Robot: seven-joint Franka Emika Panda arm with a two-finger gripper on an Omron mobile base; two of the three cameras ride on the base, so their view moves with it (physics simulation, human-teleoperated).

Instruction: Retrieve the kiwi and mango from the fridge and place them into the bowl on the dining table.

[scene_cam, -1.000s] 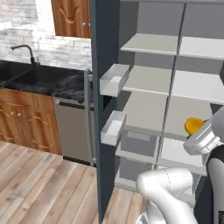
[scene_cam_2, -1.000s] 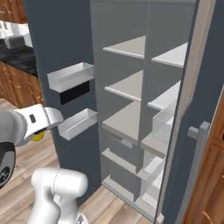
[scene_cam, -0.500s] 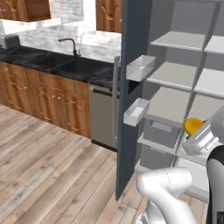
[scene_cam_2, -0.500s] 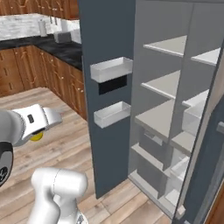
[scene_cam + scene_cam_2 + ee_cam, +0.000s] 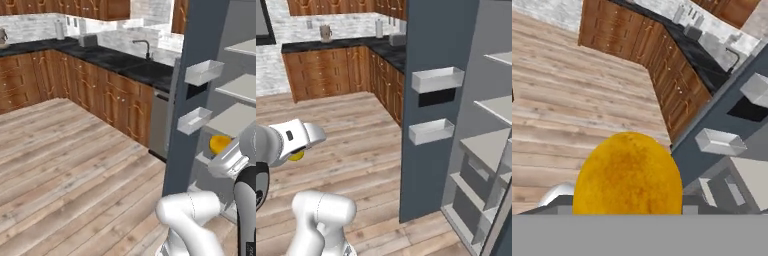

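Beside the open fridge (image 5: 200, 60), mango (image 5: 628, 175) gripped within the hand (image 5: 226, 159).

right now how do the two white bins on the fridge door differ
The upper door bin sits above the dark recess in the fridge door; the lower door bin hangs below that recess. In the right base view the upper bin looks taller-walled and the lower one shallower. Both are white, open-topped trays, and nothing shows above their rims.
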